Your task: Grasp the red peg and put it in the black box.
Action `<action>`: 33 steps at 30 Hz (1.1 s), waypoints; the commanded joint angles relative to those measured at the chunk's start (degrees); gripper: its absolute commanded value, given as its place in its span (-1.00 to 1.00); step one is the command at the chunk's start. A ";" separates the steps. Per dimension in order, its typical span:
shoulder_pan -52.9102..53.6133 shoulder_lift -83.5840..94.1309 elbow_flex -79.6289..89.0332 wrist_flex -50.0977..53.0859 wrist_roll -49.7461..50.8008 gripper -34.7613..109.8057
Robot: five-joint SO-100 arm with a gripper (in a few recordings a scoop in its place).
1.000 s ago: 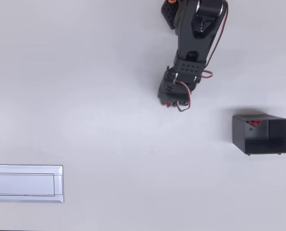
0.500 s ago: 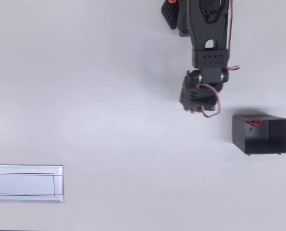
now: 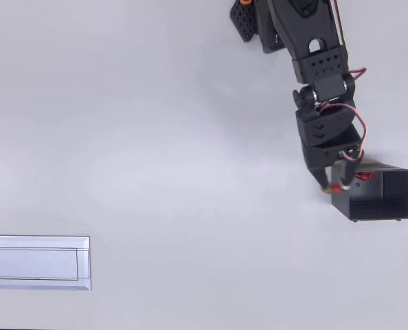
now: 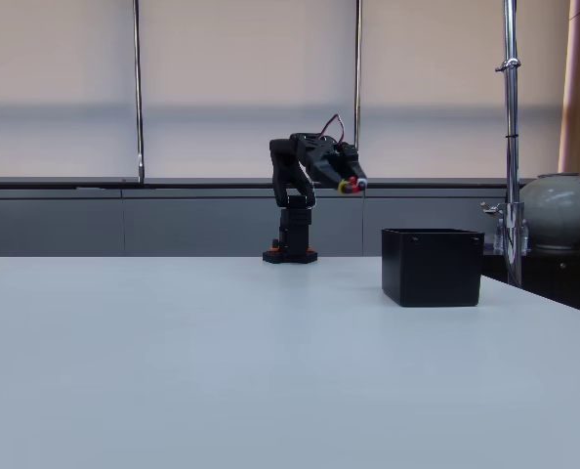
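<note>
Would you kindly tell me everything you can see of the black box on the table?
The black box is a small, open-topped rectangular container with thin walls, plastic by its look, and a dark inside. It stands upright on the white table, towards the right in the overhead view. Something small and red shows inside near one wall. The gripper sits over the box's left edge in the overhead view; the fixed view shows it raised above, not touching.

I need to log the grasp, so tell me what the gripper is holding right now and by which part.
The gripper holds the red peg pinched at its tip; which part of the peg is clamped is too small to tell.
</note>
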 commanded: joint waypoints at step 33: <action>-11.07 34.54 -2.81 -55.37 10.81 -0.52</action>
